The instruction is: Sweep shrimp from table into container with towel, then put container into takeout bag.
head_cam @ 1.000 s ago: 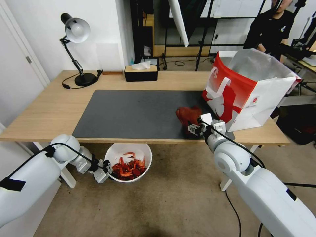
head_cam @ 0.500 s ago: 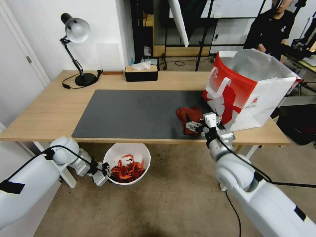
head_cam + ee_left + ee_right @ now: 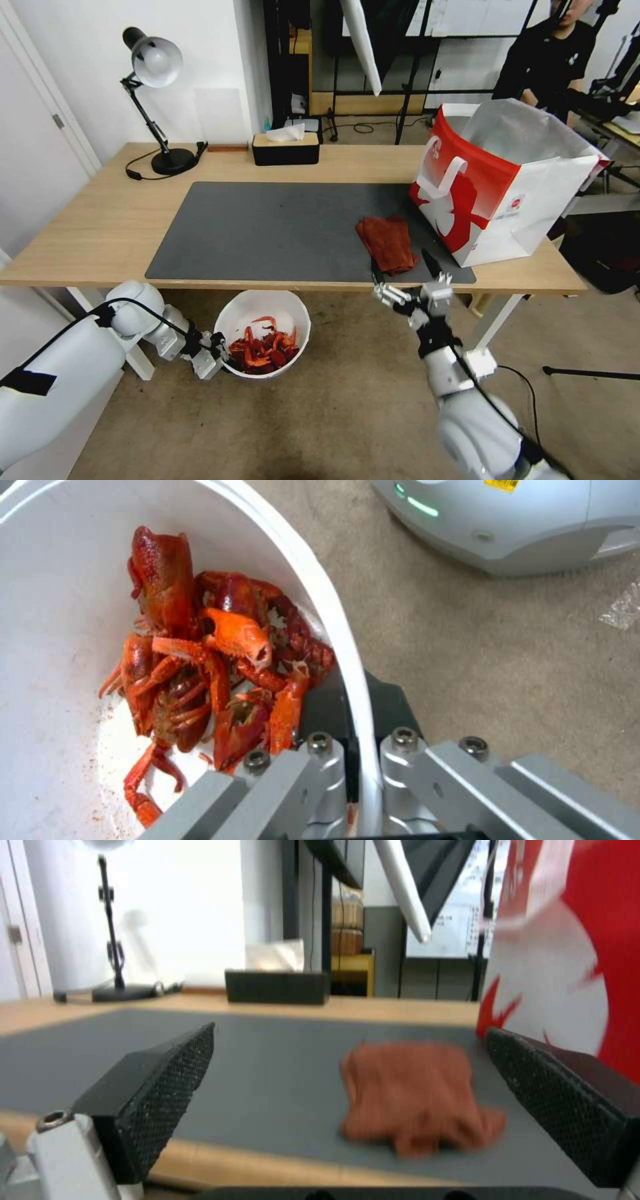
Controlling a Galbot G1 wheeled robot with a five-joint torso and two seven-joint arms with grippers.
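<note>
Below the near table edge, the left pincer [image 3: 217, 357] stays clamped on the rim of the white container [image 3: 291, 313], one finger inside the wall and one outside in the left wrist view, holding the bowl above the carpet with the shrimp [image 3: 261, 347] heaped red in its bottom; beside it, the right pincer [image 3: 405, 275] has drawn back off the mat within the last second, its jaws now spread wide and empty just off the table [image 3: 93, 220] edge, the black pads [image 3: 160, 1075] framing the cloth it has let go; the towel [image 3: 388, 243] lies rumpled and alone on the dark grey mat [image 3: 267, 227], just beside the takeout bag [image 3: 507, 180], which stands open at the table's right end with its silvery lining showing; by these signs the sweeping looks finished, no shrimp being visible on the mat, and what remains is to carry the loaded container up and across into the bag, a lift that appears to rest on a single rim grip.
</note>
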